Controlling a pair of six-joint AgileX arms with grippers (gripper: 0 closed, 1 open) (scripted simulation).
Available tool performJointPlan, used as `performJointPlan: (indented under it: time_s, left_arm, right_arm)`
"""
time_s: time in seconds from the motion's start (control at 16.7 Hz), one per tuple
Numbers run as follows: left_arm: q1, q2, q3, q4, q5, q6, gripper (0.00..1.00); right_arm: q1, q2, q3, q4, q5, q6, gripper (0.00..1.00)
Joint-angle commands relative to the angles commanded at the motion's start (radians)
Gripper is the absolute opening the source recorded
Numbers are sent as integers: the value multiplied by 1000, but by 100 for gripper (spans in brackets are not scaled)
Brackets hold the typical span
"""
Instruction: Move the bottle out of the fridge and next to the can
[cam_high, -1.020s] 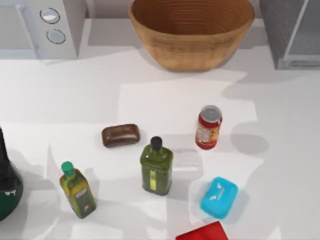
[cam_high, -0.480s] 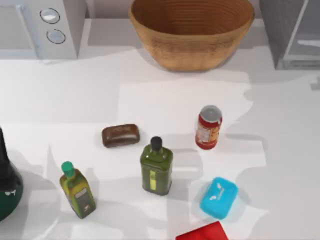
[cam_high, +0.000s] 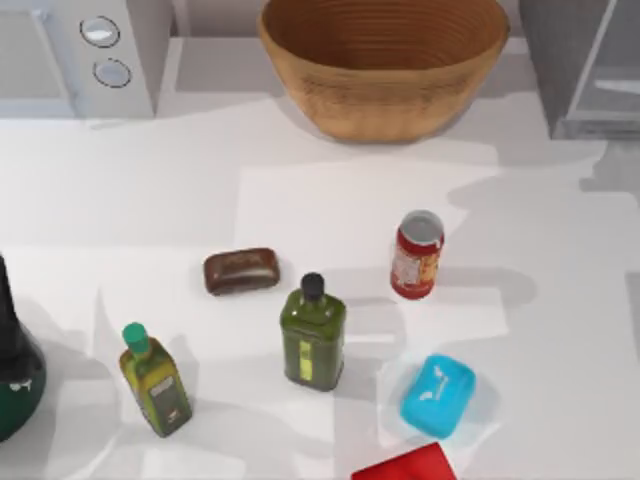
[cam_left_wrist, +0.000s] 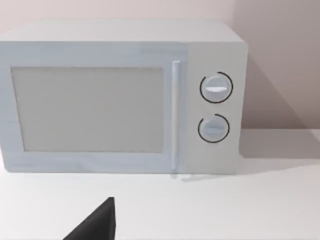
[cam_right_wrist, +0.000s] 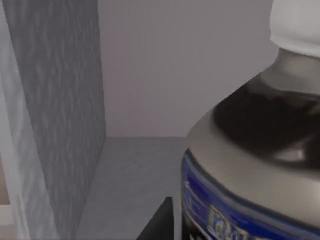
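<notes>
Olive-green bottle (cam_high: 313, 334), blue soap (cam_high: 438, 395) near red can (cam_high: 417, 254) on counter (cam_high: 560, 330); white-capped bottle (cam_right_wrist: 260, 150) inside grey fridge (cam_right_wrist: 55, 115); jaws' state: cannot tell.

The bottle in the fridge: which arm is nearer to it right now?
Right. Its wrist view looks into the fridge with the bottle looming close in front. The left arm's wrist view faces the microwave at the table's far left, across from the fridge at far right.
</notes>
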Motion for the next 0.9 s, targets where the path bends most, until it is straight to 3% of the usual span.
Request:
performJointPlan:
  time_s: [0.3,0.48,0.66,0.9]
  left_arm:
    - [0,0,0,0,0,0,100]
    - [0,0,0,0,0,0,100]
    - [0,0,0,0,0,0,100]
    - [0,0,0,0,0,0,100]
  right_arm:
    - [345,20,-199,220,344,-7,0]
    - [494,13,-309,320,494,-11,0]
    - [549,2,-360,359,549,-13,0]
    - [545,6,-357,356,546,-11,0]
